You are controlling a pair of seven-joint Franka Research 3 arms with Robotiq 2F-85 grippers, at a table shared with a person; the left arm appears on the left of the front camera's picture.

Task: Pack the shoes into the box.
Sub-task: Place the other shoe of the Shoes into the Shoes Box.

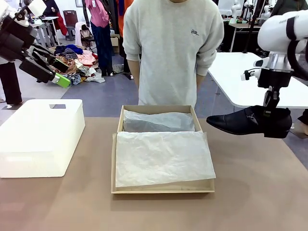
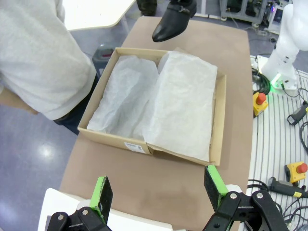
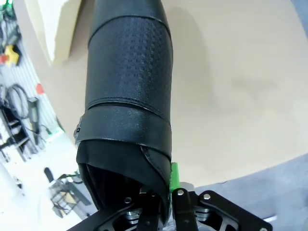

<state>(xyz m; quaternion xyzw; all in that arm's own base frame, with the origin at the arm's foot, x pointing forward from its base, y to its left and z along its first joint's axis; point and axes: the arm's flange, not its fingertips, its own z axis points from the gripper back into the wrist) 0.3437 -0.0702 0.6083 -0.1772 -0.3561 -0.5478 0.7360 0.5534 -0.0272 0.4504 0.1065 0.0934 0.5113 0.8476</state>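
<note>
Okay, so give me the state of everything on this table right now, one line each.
Shoe: in the air, toe toward the box.
Box: open, lined with tissue paper, no shoe inside.
Right gripper: shut on the shoe's heel end.
Left gripper: open, holding nothing.
Bin: resting on the table, apart from the box.

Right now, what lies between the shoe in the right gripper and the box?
Nothing: in the front view, bare table separates the shoe, clamped in the right gripper, from the box.
</note>
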